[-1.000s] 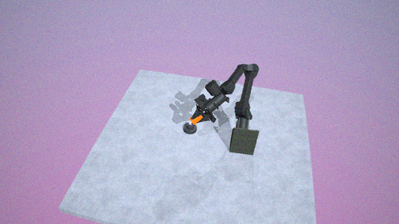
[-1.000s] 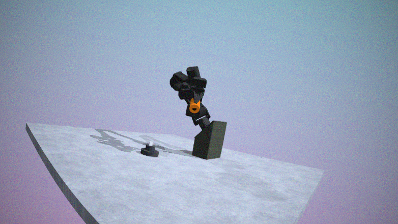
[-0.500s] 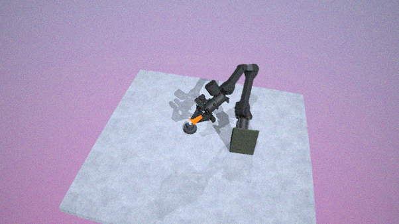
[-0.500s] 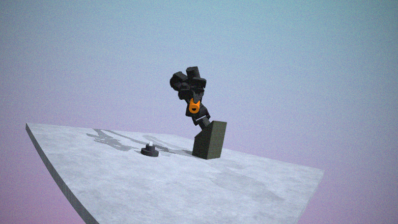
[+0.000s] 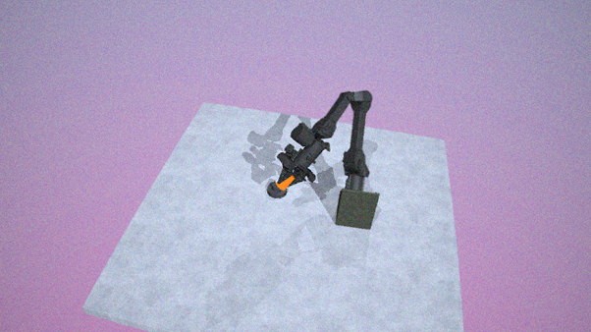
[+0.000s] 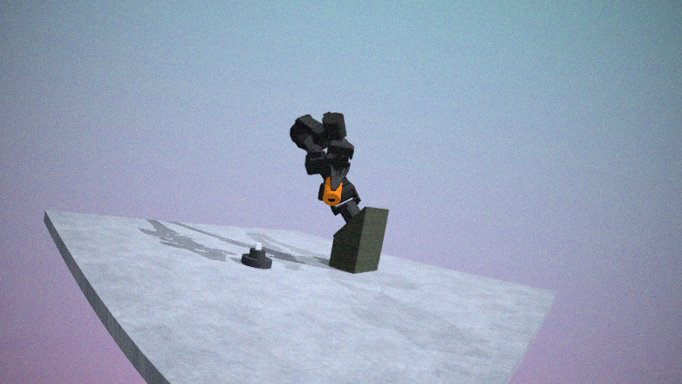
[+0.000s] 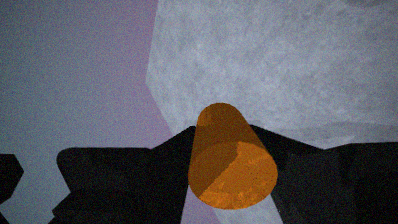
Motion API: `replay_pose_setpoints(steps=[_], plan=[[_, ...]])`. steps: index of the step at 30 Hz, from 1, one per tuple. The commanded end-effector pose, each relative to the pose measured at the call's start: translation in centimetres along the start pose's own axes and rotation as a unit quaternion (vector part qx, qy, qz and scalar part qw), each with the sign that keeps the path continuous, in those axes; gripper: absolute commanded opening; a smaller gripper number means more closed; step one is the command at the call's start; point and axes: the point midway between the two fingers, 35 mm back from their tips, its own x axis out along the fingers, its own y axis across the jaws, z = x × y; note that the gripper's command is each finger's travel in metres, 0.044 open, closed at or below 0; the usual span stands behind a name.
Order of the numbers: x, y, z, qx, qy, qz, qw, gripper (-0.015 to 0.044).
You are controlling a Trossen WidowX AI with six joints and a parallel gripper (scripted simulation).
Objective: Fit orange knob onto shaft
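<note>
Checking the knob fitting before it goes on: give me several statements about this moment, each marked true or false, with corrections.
1. The gripper is shut on the orange knob. True.
2. The knob is seated on the round pedestal. False: it is held in the air, well above the slab.
3. The silver shaft stands bare on the pedestal. True.
4. The exterior view shows the hole in the knob's end face. True.
5. The arm's base block is orange. False: it is dark olive.
</note>
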Motion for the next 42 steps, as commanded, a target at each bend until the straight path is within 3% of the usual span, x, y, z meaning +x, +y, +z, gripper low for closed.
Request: replay_pose_setpoints(steps=[1, 34, 42], plan=[[0.5, 0.1, 0.3, 0.007, -0.003, -0.036, 0.999, 0.0000], [5.1, -2.2, 0.3, 0.011, 0.000, -0.333, 0.943, 0.0000], [6.3, -2.9, 0.4, 0.010, -0.002, -0.374, 0.927, 0.0000]])
